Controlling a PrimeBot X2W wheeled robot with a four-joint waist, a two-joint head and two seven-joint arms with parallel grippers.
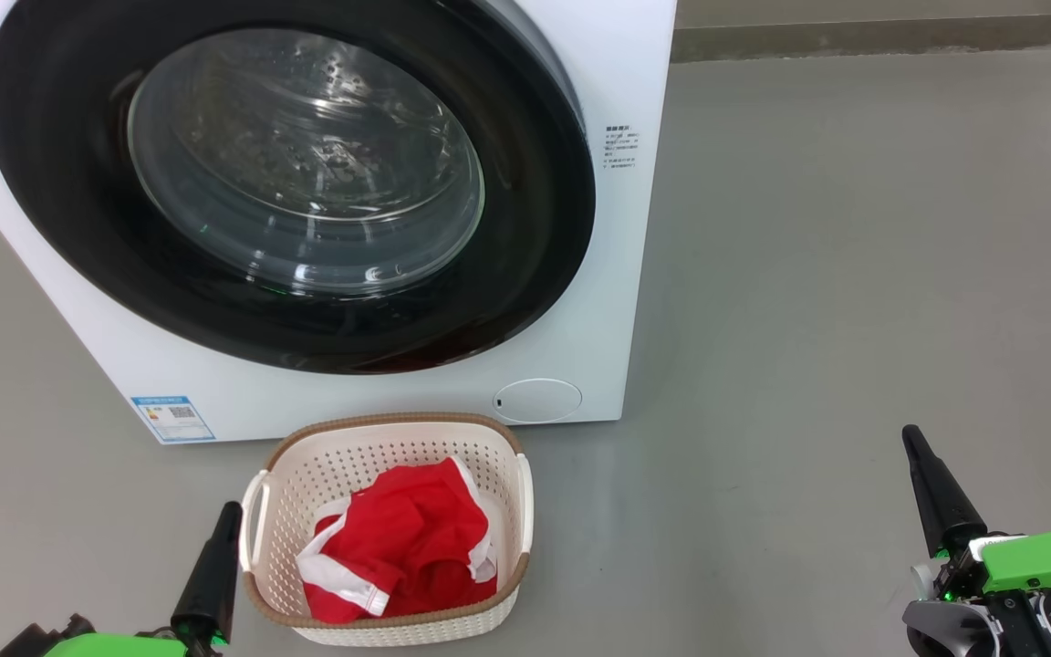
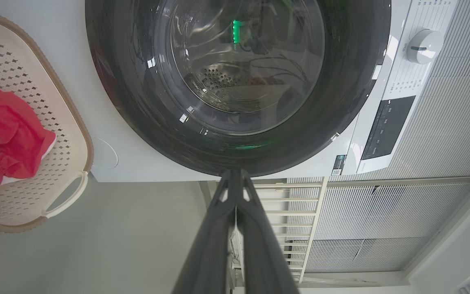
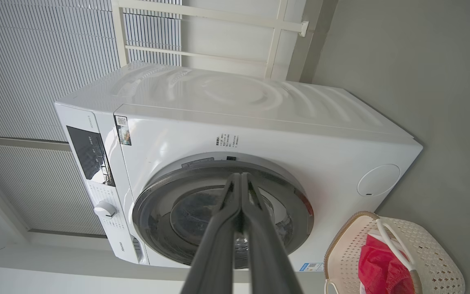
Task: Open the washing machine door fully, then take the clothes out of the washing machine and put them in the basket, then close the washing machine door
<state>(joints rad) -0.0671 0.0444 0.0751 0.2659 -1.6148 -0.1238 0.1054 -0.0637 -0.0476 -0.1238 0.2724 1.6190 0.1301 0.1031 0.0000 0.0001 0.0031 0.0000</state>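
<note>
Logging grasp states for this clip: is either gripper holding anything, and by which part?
Nothing is held: the left gripper and right gripper are shut and empty; the clothes lie in the basket.

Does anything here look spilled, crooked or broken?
Nothing stands out. The washing machine door sits shut, the basket stands upright on the floor before the washing machine, and the red clothes lie bunched inside it, none on the floor.
</note>
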